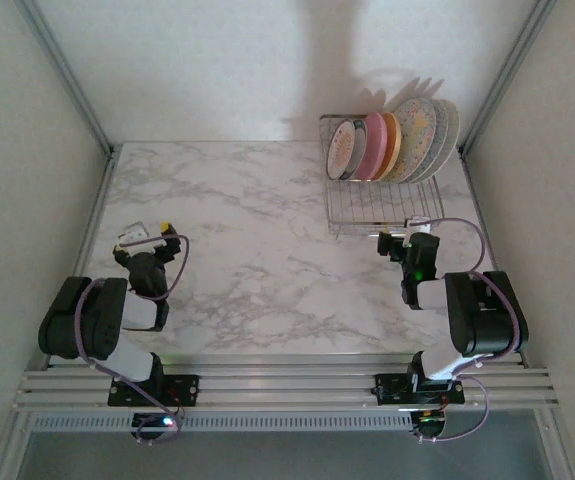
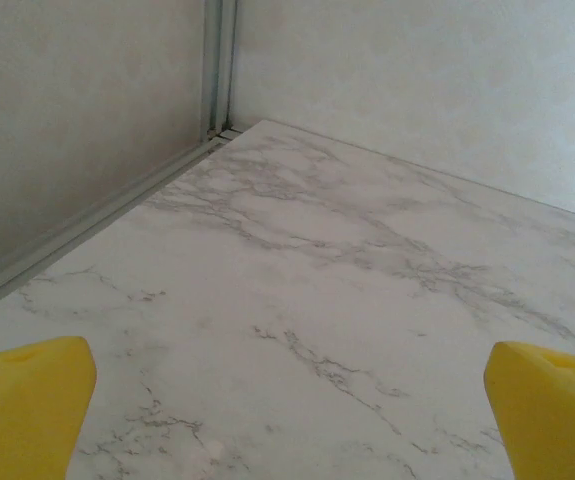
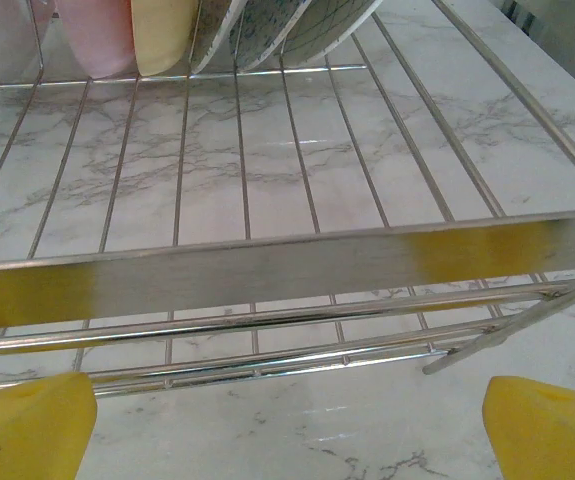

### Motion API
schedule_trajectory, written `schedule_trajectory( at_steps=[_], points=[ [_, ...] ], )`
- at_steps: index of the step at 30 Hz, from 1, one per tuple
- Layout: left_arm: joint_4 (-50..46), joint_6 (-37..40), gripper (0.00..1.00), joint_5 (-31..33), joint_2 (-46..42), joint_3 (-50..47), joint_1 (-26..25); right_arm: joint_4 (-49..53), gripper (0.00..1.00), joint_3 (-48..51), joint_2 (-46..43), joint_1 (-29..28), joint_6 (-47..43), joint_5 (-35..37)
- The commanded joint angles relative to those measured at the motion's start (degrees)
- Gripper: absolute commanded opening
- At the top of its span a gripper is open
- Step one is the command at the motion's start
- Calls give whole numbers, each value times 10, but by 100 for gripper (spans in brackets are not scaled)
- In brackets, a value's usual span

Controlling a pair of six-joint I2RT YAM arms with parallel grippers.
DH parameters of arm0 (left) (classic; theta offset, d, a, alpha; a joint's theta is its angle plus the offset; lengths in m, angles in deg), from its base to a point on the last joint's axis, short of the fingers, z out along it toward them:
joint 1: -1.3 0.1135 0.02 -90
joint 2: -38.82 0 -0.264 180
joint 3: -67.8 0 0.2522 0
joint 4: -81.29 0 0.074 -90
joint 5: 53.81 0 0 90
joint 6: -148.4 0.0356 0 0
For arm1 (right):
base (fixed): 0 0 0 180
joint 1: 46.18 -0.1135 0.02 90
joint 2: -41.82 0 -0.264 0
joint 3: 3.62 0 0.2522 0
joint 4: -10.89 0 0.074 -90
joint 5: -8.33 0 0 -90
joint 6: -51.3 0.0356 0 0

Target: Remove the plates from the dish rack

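Table [image 1: 247, 260] was white marble-patterned, smooth, faintly glossy. Rack [image 3: 267, 265] was bright metal wire with a brushed front band. Plates [image 1: 392, 145] looked glazed. Fingers [image 3: 27, 425] were matt yellow plastic.

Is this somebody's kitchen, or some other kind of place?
Probably not a real kitchen, more a robot test booth. The marble-look table holds a dish rack of plates, but plain walls with metal posts close it in, and two robot arms are bolted to its near edge.

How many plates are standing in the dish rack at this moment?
7, upright at the far end of the dish rack, left to right: white plate, grey-rimmed plate, pink plate, tan plate, three speckled plates. Overlap may hide more.
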Motion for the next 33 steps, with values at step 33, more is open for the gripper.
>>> schedule_trajectory(
  at_steps=[33],
  points=[
    [-111, 44, 99, 130, -192, 48, -87, 248, 99, -74, -337, -34, 41, 216]
  ],
)
